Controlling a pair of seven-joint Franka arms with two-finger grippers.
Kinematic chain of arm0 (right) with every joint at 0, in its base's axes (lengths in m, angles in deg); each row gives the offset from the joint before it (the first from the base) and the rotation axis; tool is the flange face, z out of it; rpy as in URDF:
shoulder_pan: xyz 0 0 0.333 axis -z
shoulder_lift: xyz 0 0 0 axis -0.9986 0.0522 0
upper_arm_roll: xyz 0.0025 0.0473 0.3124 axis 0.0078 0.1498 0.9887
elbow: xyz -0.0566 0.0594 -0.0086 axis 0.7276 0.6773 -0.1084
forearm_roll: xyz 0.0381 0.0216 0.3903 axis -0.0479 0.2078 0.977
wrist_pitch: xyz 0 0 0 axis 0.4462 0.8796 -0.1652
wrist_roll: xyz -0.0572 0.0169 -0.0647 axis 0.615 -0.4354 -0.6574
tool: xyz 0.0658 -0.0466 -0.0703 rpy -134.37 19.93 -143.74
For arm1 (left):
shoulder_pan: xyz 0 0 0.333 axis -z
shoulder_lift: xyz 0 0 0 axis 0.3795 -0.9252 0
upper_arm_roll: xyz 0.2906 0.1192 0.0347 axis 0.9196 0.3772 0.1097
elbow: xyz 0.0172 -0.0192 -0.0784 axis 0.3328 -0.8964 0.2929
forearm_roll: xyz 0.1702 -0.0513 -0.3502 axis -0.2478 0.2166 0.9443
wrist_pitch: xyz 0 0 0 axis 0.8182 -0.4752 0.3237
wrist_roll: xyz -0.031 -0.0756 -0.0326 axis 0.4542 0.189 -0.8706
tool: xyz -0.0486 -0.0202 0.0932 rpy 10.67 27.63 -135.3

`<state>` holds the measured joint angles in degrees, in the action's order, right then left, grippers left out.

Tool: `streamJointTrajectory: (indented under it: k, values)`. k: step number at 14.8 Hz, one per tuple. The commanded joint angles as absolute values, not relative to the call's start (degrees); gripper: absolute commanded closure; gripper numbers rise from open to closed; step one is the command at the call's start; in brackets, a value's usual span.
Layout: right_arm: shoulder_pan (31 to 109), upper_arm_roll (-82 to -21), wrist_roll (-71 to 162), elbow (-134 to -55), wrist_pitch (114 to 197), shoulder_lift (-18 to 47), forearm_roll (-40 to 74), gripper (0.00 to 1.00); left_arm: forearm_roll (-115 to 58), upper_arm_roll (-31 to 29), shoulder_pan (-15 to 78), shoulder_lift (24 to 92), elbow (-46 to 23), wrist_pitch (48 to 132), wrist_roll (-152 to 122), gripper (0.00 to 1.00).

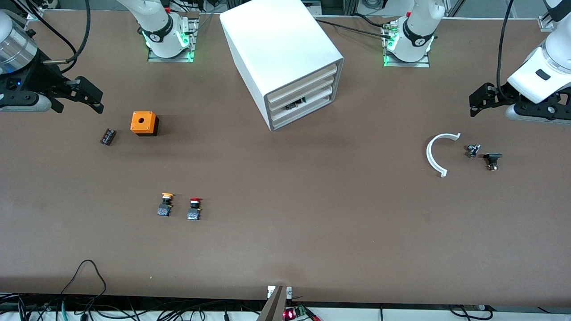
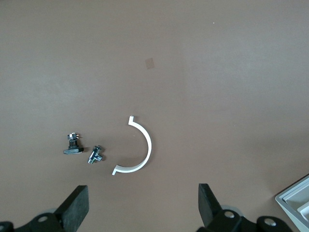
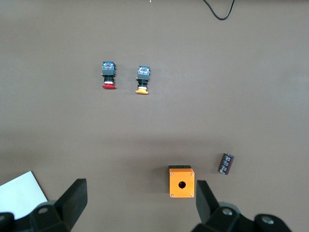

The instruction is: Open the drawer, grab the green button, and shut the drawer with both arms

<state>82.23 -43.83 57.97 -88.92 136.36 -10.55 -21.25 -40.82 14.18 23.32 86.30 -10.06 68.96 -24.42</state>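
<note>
The white cabinet [image 1: 285,58] stands near the desk's edge by the arm bases, long axis slanting, its front facing the front camera and the left arm's end. The lowest drawer [image 1: 303,110] is closed. The left gripper [image 1: 479,101] and right gripper [image 1: 91,96] hang released over their own ends of the desk.

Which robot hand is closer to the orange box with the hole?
The right one. The right gripper hangs open just beside the square orange box, toward the right arm's end of the table. The left gripper waits open over the left arm's end, above the white curved plastic piece.
</note>
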Motion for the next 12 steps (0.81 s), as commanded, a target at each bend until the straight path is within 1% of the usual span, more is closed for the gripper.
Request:
streamJointTrajectory:
  k: [1,4,6,10,12]
  values:
    - [82.0,-43.72,57.65,-87.45,134.3,-10.03,-21.81,0.0,-42.02,14.06,23.1,85.9,-8.77,68.01,-25.19,0.0]
    - [82.26,-43.72,57.48,-86.76,134.29,-9.86,-21.37,0.0,-42.02,13.97,23.18,86.07,-8.77,68.01,-25.19,0.0]
    - [82.17,-43.72,57.13,-81.86,133.25,-7.85,-21.28,0.0,-41.58,14.06,23.1,85.99,-8.68,68.1,-25.19,0.0]
    - [81.12,-43.72,58.09,-82.09,132.98,-7.31,-21.28,0.0,-41.75,14.06,23.36,85.81,-8.68,68.18,-25.19,0.0]
    - [81.03,-43.72,58.01,-82.18,133.15,-5.04,-21.2,0.0,-41.75,14.06,23.53,85.81,-8.68,68.18,-25.19,0.0]
